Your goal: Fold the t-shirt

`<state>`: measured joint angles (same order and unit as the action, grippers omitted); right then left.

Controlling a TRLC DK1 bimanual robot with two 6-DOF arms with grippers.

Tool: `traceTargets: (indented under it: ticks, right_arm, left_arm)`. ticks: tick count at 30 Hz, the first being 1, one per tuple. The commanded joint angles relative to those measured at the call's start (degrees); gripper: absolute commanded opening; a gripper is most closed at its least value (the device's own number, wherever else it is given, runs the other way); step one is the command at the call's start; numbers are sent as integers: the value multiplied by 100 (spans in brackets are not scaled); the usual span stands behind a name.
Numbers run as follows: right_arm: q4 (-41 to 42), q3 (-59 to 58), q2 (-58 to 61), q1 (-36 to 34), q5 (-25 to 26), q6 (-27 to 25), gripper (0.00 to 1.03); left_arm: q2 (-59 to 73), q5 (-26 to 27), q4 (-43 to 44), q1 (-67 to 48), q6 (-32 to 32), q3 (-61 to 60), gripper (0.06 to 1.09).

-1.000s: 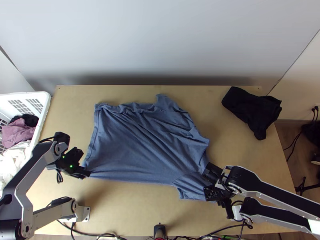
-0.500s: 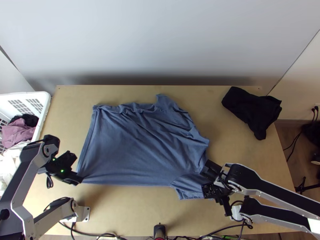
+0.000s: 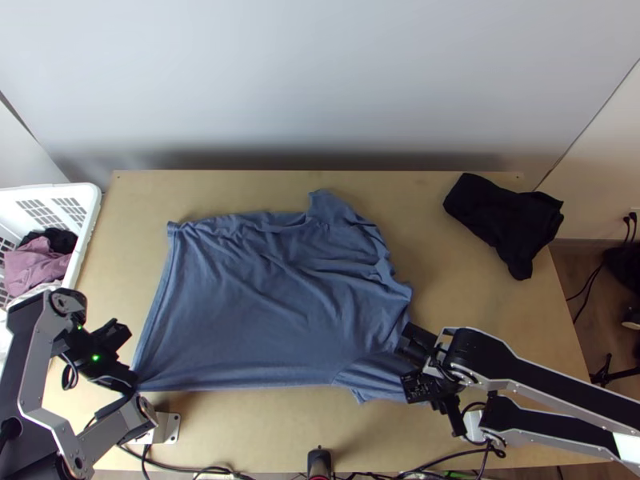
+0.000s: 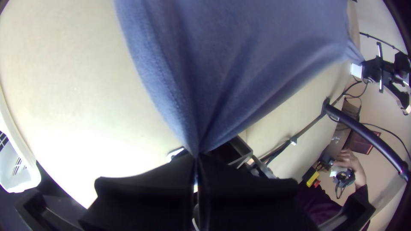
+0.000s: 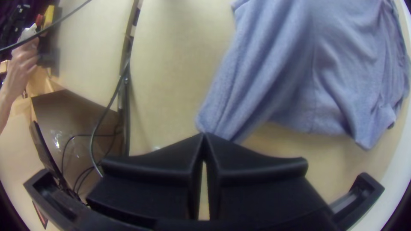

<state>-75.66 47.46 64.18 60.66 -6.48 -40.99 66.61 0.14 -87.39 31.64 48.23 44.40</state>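
Wooden table (image 3: 496,312), blue t-shirt (image 3: 248,304) spread over it, long axis running left to right.
Near sleeve (image 5: 244,85) pinched in the right gripper (image 5: 204,136), hem corner (image 4: 192,139) in the left gripper (image 4: 196,156); the body lies from both toward the far edge.

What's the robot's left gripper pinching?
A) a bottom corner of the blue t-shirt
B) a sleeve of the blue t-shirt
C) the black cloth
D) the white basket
A: the left gripper is shut on a bottom corner of the blue t-shirt, and the cloth bunches to a point at its tips.
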Motion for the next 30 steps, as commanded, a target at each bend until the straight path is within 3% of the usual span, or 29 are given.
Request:
traceTargets:
  ticks: [1,7,16,17,20,21,22,23,27,30]
  right_arm:
    - [-336,70,33,139,-64,-76,3]
    - [-327,246,235,253,-336,-111,3]
    - [-2,1028,349,156,-336,-23,5]
    - [34,1116,376,121,-336,-23,17]
    - [104,1230,420,77,-301,12,88]
    - [104,1230,428,77,-301,12,100]
    - [95,1222,428,77,-301,12,98]
    - [69,1213,428,77,-301,12,98]
    - [60,1186,464,51,-275,-5,98]
    - [77,1309,560,-63,-161,-5,98]
  left_arm:
    - [107,-155,-225,422,372,7,9]
    - [221,-111,-243,79,328,-81,9]
    - [502,135,-111,-263,169,526,9]
    - [520,188,-85,-263,178,666,9]
    - [511,223,-85,-290,187,965,11]
    - [476,223,-94,-299,205,991,19]
    - [441,223,-94,-299,266,991,31]
    - [441,223,-94,-299,310,1000,51]
    - [458,478,117,-290,293,1202,104]
    - [344,522,126,-272,416,1404,104]
